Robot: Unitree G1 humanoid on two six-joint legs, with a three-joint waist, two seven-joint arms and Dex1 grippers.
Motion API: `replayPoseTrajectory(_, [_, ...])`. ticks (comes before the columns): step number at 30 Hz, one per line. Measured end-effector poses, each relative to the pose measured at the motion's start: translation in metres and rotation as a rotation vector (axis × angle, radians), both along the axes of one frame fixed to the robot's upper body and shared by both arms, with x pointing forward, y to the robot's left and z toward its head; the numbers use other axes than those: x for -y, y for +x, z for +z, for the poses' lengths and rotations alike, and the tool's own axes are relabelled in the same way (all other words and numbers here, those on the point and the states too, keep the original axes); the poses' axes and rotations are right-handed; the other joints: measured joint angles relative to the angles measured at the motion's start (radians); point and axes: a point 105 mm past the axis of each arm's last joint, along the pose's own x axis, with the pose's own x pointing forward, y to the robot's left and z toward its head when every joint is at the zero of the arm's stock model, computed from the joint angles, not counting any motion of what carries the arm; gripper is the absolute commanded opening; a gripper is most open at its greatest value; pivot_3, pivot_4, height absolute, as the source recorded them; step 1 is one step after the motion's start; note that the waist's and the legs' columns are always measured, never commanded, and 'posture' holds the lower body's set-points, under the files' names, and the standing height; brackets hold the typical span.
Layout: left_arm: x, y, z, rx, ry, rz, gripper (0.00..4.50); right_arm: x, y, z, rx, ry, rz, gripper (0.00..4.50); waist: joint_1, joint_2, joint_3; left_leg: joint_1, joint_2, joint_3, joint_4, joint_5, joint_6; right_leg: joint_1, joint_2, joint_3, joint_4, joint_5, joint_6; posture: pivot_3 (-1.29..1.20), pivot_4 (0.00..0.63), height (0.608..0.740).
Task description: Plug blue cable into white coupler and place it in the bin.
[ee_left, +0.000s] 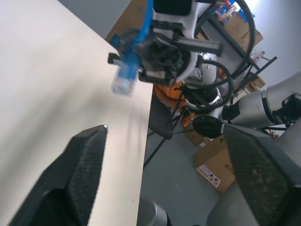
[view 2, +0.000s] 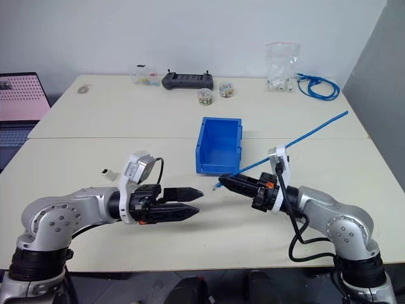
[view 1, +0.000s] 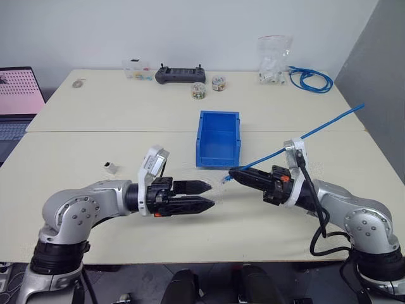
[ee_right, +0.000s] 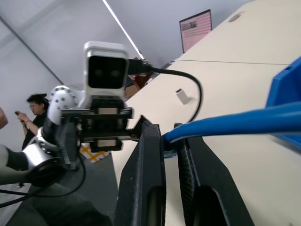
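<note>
Right gripper [view 1: 235, 174] clamped on blue cable [view 1: 329, 123], strand running toward upper right. Left gripper [view 1: 205, 195] gaping wide, empty, centre frame. White coupler [view 1: 111, 167] sits alone mid-left on table [view 1: 95, 114]. Bin [view 1: 218, 137] just above centre.

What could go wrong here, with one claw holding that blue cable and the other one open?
The left claw is open and empty, while the white coupler sits on the table behind that arm, so the plugging may fail. The right claw pinches the blue cable near its plug; the long free end could drag or snag before it reaches the bin.
</note>
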Motion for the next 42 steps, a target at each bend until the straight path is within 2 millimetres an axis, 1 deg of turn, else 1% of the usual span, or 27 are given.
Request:
replayPoseTrajectory(3, [-0.007,0.005,-0.004,0.047,0.020,0.080,4.50,0.002,0.005,0.004,0.032,-0.006,-0.009,0.09,-0.001,0.000,0.000,0.000,0.000,0.000,0.000,0.000,0.000,0.000,0.000,0.000,0.000,0.000,0.000,0.00,0.150,0.740])
replayPoseTrajectory(5, [-0.016,0.011,-0.010,0.055,0.044,0.167,4.50,0.003,0.006,0.007,0.043,-0.002,-0.005,0.09,-0.001,0.000,0.000,0.000,0.000,0.000,-0.001,0.000,0.000,-0.001,0.000,0.000,0.000,0.000,0.000,0.00,0.150,0.740])
replayPoseTrajectory(7, [-0.025,0.023,-0.017,0.095,0.073,0.300,4.50,0.004,0.006,0.007,0.049,-0.007,-0.003,0.09,0.001,0.000,0.000,0.000,0.000,0.000,-0.001,0.000,0.000,0.000,0.000,0.000,0.000,0.000,0.000,0.00,0.150,0.740])
replayPoseTrajectory(8, [-0.035,0.039,-0.027,0.143,0.112,0.484,4.50,0.006,0.008,0.004,0.050,-0.025,-0.009,0.09,0.003,0.001,0.000,0.000,0.000,0.000,0.000,0.000,0.000,0.000,-0.001,0.000,-0.001,0.000,0.000,0.00,0.150,0.740])
replayPoseTrajectory(10, [-0.050,0.056,-0.042,0.163,0.171,0.690,4.50,0.008,0.009,0.003,0.050,-0.037,-0.011,0.09,0.008,-0.001,0.001,-0.001,0.000,0.000,0.000,0.000,0.000,0.000,-0.001,0.000,-0.002,0.000,0.000,0.00,0.150,0.740])
replayPoseTrajectory(11, [-0.054,0.060,-0.045,0.175,0.190,0.747,4.50,0.008,0.009,0.003,0.050,-0.037,-0.009,0.09,0.010,-0.001,0.001,-0.001,0.000,0.000,0.000,0.000,0.000,0.000,-0.001,0.000,-0.001,0.000,0.000,0.00,0.150,0.740])
replayPoseTrajectory(13, [-0.071,0.074,-0.052,0.213,0.235,0.983,4.50,0.009,0.009,0.001,0.049,-0.039,-0.005,0.09,0.015,-0.001,0.001,-0.001,0.000,0.000,0.000,0.000,0.000,0.000,-0.001,0.000,-0.002,0.001,0.000,0.00,0.150,0.740])
replayPoseTrajectory(14, [-0.079,0.078,-0.055,0.222,0.247,1.092,4.50,0.010,0.010,0.001,0.050,-0.044,-0.009,0.09,0.015,-0.001,0.001,-0.001,0.000,0.000,0.000,0.000,0.000,0.000,-0.001,0.001,-0.002,0.002,-0.002,0.00,0.150,0.740])
replayPoseTrajectory(16, [-0.096,0.077,-0.065,0.230,0.317,1.241,4.50,0.010,0.011,-0.001,0.052,-0.051,-0.010,0.09,0.016,-0.001,0.001,-0.002,0.000,0.000,0.000,0.000,0.000,-0.001,-0.001,0.000,-0.003,0.003,-0.004,0.00,0.150,0.740])
replayPoseTrajectory(17, [-0.108,0.075,-0.073,0.230,0.359,1.360,4.50,0.011,0.011,-0.001,0.053,-0.053,-0.007,0.09,0.017,-0.001,0.001,-0.002,0.000,0.001,-0.001,0.000,0.000,0.000,-0.001,0.000,-0.003,0.003,-0.004,0.00,0.150,0.740])
replayPoseTrajectory(19, [-0.120,0.071,-0.082,0.220,0.420,1.490,4.50,0.011,0.012,-0.002,0.053,-0.054,-0.003,0.09,0.023,-0.001,0.001,-0.002,0.000,0.000,0.000,0.000,0.000,-0.001,-0.001,0.000,-0.003,0.003,-0.004,0.00,0.150,0.740])
replayPoseTrajectory(22, [-0.135,0.070,-0.084,0.209,0.460,1.673,4.50,0.011,0.013,0.001,0.065,-0.059,0.002,0.09,0.029,-0.001,0.001,-0.002,0.000,0.000,0.000,0.000,0.000,0.000,-0.001,-0.001,-0.003,0.003,-0.003,0.00,0.150,0.740])
replayPoseTrajectory(25, [-0.142,0.074,-0.087,0.170,0.481,1.791,4.50,0.010,0.014,0.002,0.077,-0.066,0.006,0.09,0.031,-0.002,0.000,-0.002,-0.001,0.000,0.001,0.000,0.000,0.000,-0.001,-0.001,-0.003,0.003,-0.001,0.00,0.150,0.740])
replayPoseTrajectory(29, [-0.142,0.082,-0.087,0.151,0.492,1.861,4.50,0.011,0.016,0.001,0.072,-0.066,0.007,0.09,0.030,-0.002,0.000,-0.003,-0.001,0.000,0.001,0.000,0.000,0.000,-0.001,-0.001,-0.003,0.004,-0.003,0.00,0.150,0.740])
replayPoseTrajectory(35, [-0.148,0.101,-0.088,0.103,0.554,2.027,4.50,0.013,0.016,0.002,0.075,-0.073,0.013,0.09,0.031,-0.003,0.000,-0.003,-0.001,0.000,0.001,0.000,0.000,0.000,-0.001,-0.002,-0.003,0.004,-0.003,0.00,0.150,0.740])
replayPoseTrajectory(39, [-0.148,0.113,-0.082,0.115,0.549,2.082,4.50,0.015,0.017,0.006,0.093,-0.088,0.012,0.09,0.031,-0.003,0.000,-0.003,-0.001,0.000,0.001,0.000,0.000,0.000,-0.001,-0.002,-0.003,0.004,-0.003,0.00,0.150,0.740])
replayPoseTrajectory(42, [-0.143,0.122,-0.086,0.097,0.543,2.077,4.50,0.016,0.018,0.009,0.103,-0.088,0.011,0.09,0.031,-0.003,0.000,-0.003,-0.001,0.000,0.001,0.000,0.000,0.000,-0.001,-0.002,-0.003,0.004,-0.003,0.00,0.150,0.740])
